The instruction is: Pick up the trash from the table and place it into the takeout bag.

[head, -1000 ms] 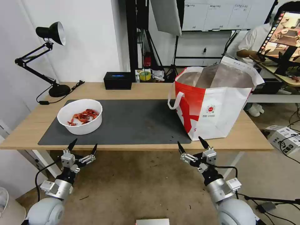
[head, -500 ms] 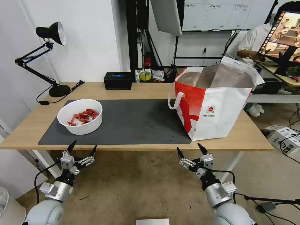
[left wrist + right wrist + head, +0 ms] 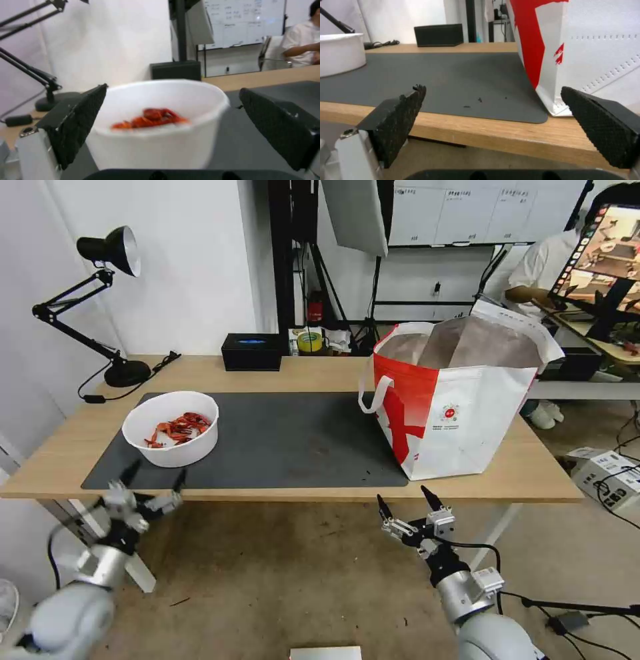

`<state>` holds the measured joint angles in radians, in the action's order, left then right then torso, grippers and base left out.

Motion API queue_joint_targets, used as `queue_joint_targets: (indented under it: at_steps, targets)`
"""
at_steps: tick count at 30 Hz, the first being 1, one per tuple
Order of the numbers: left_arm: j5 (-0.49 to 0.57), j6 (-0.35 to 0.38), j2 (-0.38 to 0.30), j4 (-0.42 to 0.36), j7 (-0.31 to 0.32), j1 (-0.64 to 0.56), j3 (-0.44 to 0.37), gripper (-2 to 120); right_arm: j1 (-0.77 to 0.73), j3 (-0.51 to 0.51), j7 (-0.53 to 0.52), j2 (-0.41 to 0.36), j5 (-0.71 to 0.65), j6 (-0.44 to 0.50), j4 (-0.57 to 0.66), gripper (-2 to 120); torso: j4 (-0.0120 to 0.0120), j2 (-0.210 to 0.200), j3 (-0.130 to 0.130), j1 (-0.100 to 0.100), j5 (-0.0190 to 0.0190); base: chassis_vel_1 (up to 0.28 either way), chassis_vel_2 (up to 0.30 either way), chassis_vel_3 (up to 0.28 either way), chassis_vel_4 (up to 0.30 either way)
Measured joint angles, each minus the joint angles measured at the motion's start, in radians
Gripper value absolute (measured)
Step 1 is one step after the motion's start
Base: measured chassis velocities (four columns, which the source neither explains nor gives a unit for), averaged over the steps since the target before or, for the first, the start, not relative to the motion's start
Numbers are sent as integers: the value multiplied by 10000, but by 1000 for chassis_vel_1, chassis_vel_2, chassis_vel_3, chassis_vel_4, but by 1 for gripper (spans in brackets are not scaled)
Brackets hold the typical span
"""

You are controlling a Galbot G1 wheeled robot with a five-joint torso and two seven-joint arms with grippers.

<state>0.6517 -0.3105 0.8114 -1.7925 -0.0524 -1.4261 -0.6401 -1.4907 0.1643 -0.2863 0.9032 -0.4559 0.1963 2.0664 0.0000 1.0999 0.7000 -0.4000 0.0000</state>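
In the head view, a white round bowl (image 3: 171, 429) is seen standing upright on the left part of the dark mat (image 3: 280, 440), its open mouth facing up and a small heap of red shells (image 3: 177, 428) lying inside. Being round, it has no long axis. The mat is laid lengthwise on the table (image 3: 527, 473). The takeout bag (image 3: 453, 400) is stood upright on the right side of the table, partly on the mat's right end, its foil-lined mouth open upward and a red panel and a loop handle turned toward the bowl. The left gripper (image 3: 152, 478) is moving at the table's front edge just before the bowl, fingers spread and empty. The right gripper (image 3: 405, 500) is held just in front of the front edge, near the bag's corner, fingers likewise spread.

In the left wrist view, the bowl (image 3: 156, 147) is framed between the two parted black fingers (image 3: 80, 122), untouched by either; the shells (image 3: 150, 120) are seen piled low inside.

In the right wrist view, the bag (image 3: 586, 50) is seen beside the parted fingers (image 3: 400, 120), with nothing gripped, and the bowl (image 3: 340, 53) far off across the mat
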Motion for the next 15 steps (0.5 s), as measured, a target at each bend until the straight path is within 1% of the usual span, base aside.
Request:
queue_joint_targets:
  at_steps: [1, 3, 4, 5, 6, 7, 8, 9, 11, 12, 13, 15]
  targets:
    - [0, 0, 0, 0, 0, 0, 0, 100, 0, 0, 0, 0, 0, 0, 0, 100, 0, 0, 0, 0, 0, 0, 0, 0, 0]
    - [160, 503, -398, -85, 535, 401, 144, 100, 2, 0, 1, -1, -2, -2, 2, 100, -1, 0, 0, 0, 0, 0, 0, 0, 0]
    - [301, 946, -617, -164, 856, 595, 197, 100, 2, 0, 0, -3, -3, -2, 3, 100, -3, 0, 0, -1, -1, 0, 0, 0, 0]
    - [301, 946, -617, -164, 856, 595, 197, 100, 2, 0, 0, -3, -3, -2, 3, 100, -3, 0, 0, -1, -1, 0, 0, 0, 0]
    - [455, 1438, -840, -257, 1111, 718, 194, 100, 4, -1, 0, -4, -5, -2, 4, 100, -3, 0, 0, -1, 0, 0, 0, 0, 0]
    - [543, 1704, -956, -292, 1237, 747, 158, 100, 4, 0, 0, -4, -5, -3, 5, 100, -3, 0, 0, -1, 1, 0, 0, 0, 0]
    - [543, 1704, -956, -292, 1237, 747, 158, 100, 4, 0, 0, -4, -5, -3, 5, 100, -3, 0, 0, -1, 1, 0, 0, 0, 0]
    - [715, 2165, -1120, -353, 1415, 782, 67, 100, 5, 1, 0, -6, -5, -3, 5, 100, -1, -1, 0, -1, -2, 0, 0, 0, 0]
    - [1329, 3375, -1520, -482, 1685, 964, -64, 100, 8, 1, 1, -5, -5, -3, 8, 100, 1, 0, 0, -1, 0, 0, 0, 0, 0]
    - [1329, 3375, -1520, -482, 1685, 964, -64, 100, 8, 1, 1, -5, -5, -3, 8, 100, 1, 0, 0, -1, 0, 0, 0, 0, 0]
    - [1766, 4051, -1738, -531, 1863, 1083, -123, 100, 8, 1, 1, -5, -6, -3, 10, 100, -1, 0, 0, -1, -1, 0, 0, 0, 0]
    - [2500, 4957, -2103, -497, 2176, 1473, -96, 100, 10, 2, 2, -6, -6, -3, 10, 100, 3, 0, 0, -1, -2, 0, 0, 0, 0]
